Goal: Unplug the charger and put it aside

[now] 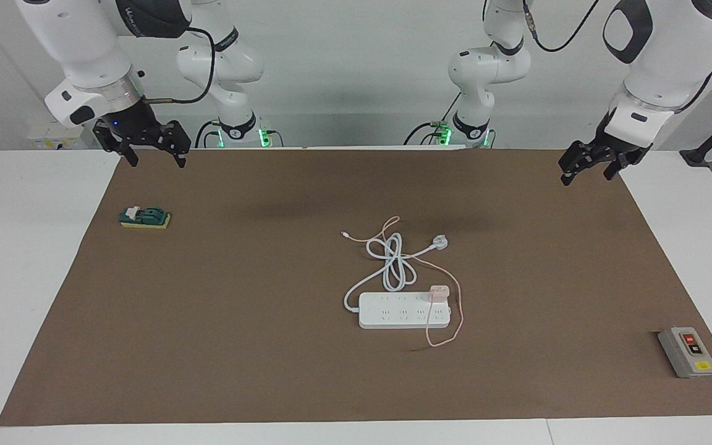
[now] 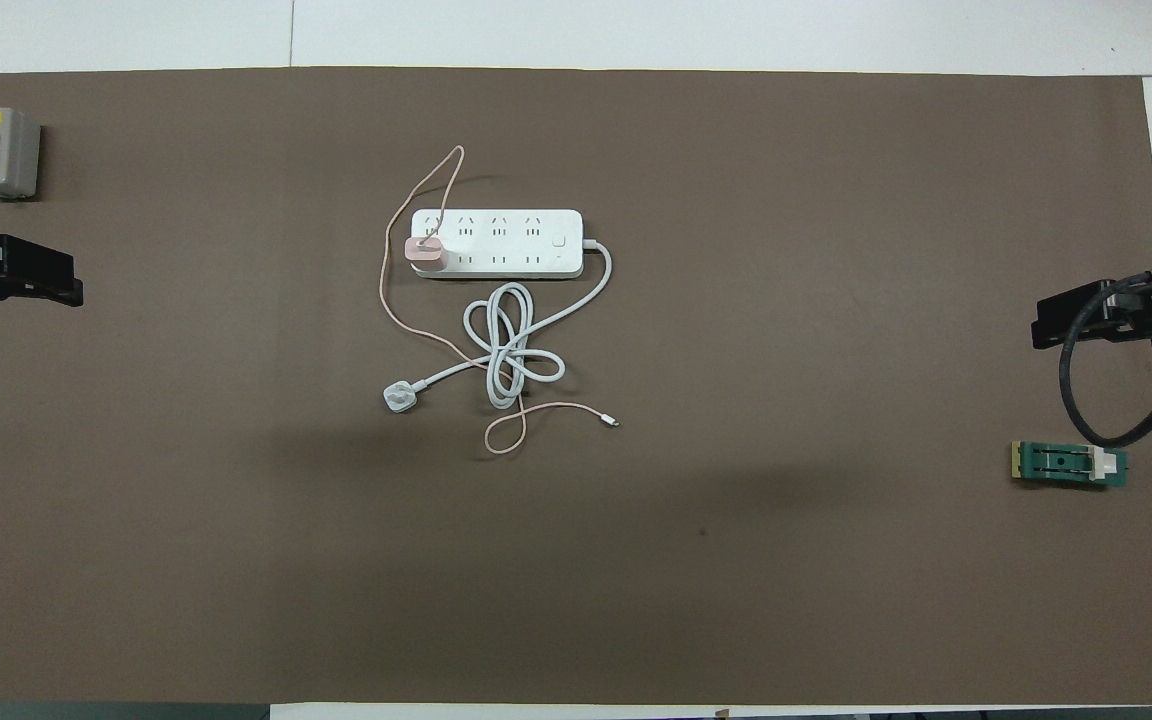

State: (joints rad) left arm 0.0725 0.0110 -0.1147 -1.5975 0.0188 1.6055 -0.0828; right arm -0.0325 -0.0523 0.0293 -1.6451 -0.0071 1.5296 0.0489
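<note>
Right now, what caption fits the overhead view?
Small pale-pink cube charger plugged into long white power strip on brown mat.

Lighting on my end looks pretty even and bright, diffuse from above, nothing harsh. The brown mat [image 1: 207, 321] reads flat and matte with no glare at all. I get 2 soft, smeared shadows on it nearer the robots, plus a thin one under the pink cable [image 1: 449, 337]. The white table [image 1: 22, 247] margins run a bit hot but aren't blown out. The power strip [image 2: 496, 243] is bright, yet I can still make out its sockets in the overhead view. Focus holds edge to edge in both views, and the mat edges stay straight, so no obvious warping. Fine detail is a little soft and noisy.
</note>
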